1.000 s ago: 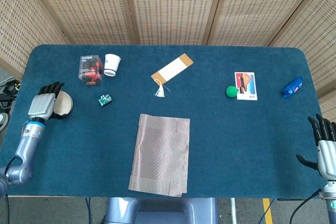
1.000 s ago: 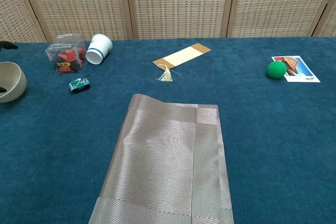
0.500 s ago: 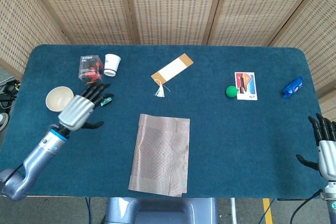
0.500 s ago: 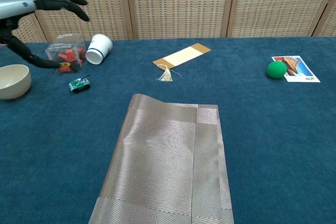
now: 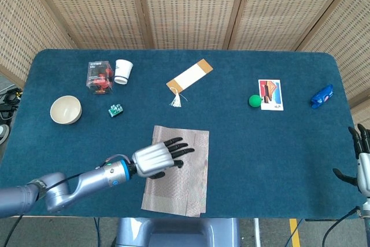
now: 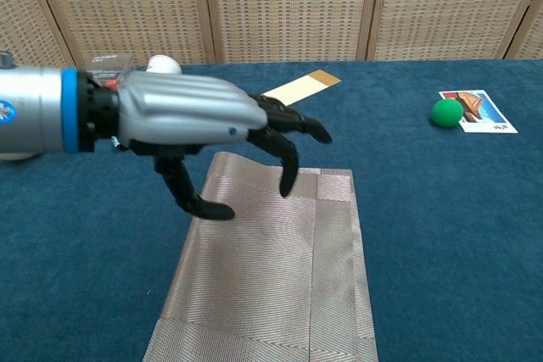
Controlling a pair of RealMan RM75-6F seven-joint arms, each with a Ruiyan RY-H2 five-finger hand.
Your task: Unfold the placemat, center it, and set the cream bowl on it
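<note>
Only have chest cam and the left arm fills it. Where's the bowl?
Observer: Bowl stands upright near the left edge of the table, well apart from the mat.
Operator: Right hand? Not in my frame.
Observer: Right hand is at the table's far right edge, fingers apart, holding nothing.
Operator: Mat's near end is cut off for me.
Observer: It lies almost at the table's front edge, with a folded flap along the mat's right side.
</note>
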